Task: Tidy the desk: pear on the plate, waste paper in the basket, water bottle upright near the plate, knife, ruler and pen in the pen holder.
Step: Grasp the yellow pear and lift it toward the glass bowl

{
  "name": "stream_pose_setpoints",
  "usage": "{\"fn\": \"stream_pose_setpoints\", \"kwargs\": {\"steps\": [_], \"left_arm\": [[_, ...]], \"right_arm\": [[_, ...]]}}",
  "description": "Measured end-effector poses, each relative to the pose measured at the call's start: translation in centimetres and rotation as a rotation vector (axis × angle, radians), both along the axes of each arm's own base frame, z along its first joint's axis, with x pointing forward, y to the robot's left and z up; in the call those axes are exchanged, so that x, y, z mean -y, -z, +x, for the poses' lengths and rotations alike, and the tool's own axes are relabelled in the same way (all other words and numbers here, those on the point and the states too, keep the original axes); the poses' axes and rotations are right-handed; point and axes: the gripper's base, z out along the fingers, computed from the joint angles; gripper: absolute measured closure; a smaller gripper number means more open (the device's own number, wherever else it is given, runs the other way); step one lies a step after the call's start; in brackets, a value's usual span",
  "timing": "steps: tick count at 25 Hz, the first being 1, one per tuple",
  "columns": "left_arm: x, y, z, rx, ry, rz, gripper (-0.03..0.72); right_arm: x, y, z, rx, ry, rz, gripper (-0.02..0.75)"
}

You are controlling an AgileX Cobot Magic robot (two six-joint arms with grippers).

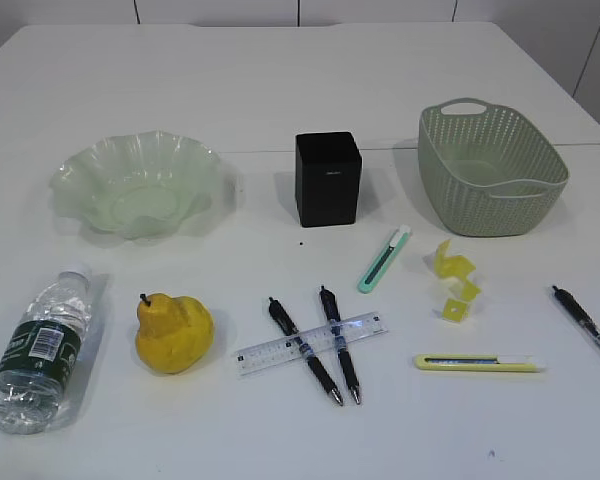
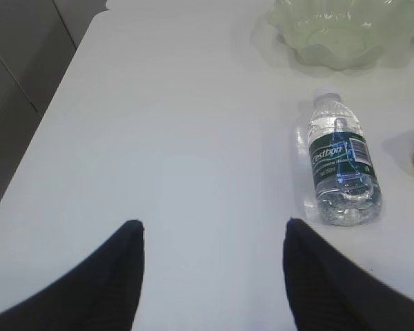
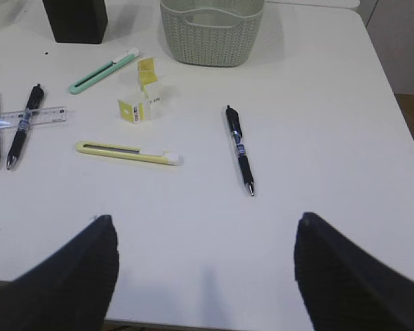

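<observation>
Nothing tidied yet: both grippers [image 2: 210,276] [image 3: 203,276] hang open, empty. Pear [image 1: 174,332] is probably first, needing a lift onto the plate [image 1: 140,185].

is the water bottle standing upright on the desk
No, the water bottle lies on its side on the desk, its white cap pointing toward the plate, left of the pear.

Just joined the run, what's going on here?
Nothing is handled yet. Both grippers, left and right, hover open and empty over the desk. The pear sits beside the water bottle, which lies on its side. The plate, basket and pen holder look empty.
</observation>
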Motion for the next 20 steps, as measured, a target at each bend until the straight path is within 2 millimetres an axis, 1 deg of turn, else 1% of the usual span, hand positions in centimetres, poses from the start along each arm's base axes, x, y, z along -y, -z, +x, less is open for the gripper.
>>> {"fn": "stream_pose_setpoints", "kwargs": {"steps": [14,20], "left_arm": [[0.00,0.00,0.00,0.000,0.000,0.000,0.242],[0.00,0.00,0.00,0.000,0.000,0.000,0.256]], "right_arm": [[0.00,0.00,0.00,0.000,0.000,0.000,0.150],[0.00,0.00,0.00,0.000,0.000,0.000,0.150]]}}
